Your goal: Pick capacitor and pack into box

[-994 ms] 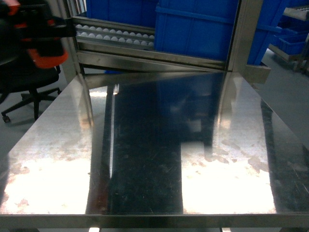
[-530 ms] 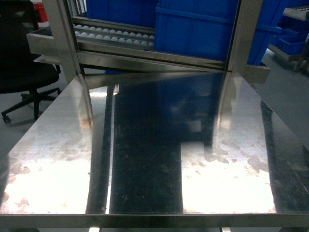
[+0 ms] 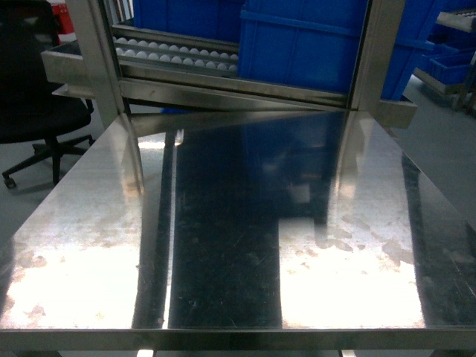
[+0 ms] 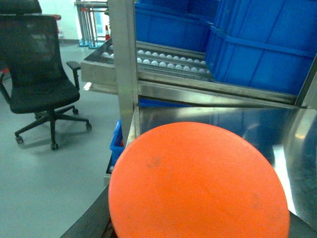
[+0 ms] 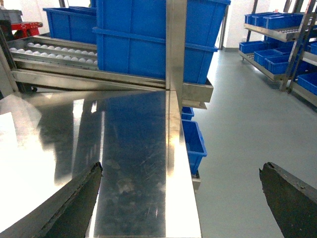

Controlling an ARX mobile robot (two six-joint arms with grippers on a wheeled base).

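The capacitor (image 4: 198,183) fills the lower half of the left wrist view as a bright orange round top, very close to the camera. My left gripper (image 4: 198,220) sits behind it, shut on it; its dark fingers show at the lower left and lower right. My right gripper (image 5: 181,198) hangs open over the right edge of the steel table (image 5: 133,148), its two dark fingers (image 5: 79,203) wide apart with nothing between them. Neither gripper shows in the head view. The box is out of view.
The steel table (image 3: 223,245) is bare and shiny. Behind it run a roller conveyor (image 3: 178,53), blue bins (image 3: 297,44) and steel posts (image 4: 124,64). An office chair (image 4: 39,74) stands on the floor at the left. A blue bin (image 5: 193,139) sits below the table's right edge.
One second ago the left gripper with its orange load showed at the head view's top left corner; it has since left that view. The table looks the same.
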